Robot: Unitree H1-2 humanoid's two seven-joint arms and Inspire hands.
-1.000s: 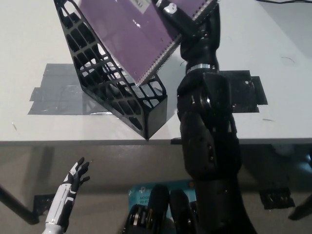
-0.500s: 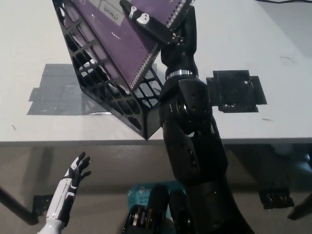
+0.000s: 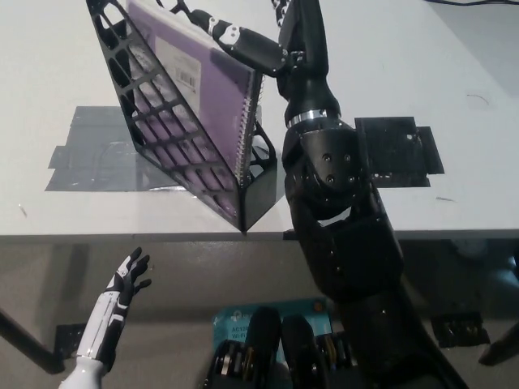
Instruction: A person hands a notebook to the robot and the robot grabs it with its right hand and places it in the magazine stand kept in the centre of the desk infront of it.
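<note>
The right hand is releasing the purple notebook, now sitting inside the stand, left hand hanging released near-left.

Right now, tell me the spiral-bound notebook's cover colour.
Purple spiral-bound notebook, clearest in the head view.

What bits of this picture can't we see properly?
- Black right hand, head view: fingertips cut off by the top edge; grip unclear.
- Purple spiral notebook: lower part hidden behind the black lattice magazine stand.
- Notebook label: too small to read.
- White left hand: open, below the desk.
</note>
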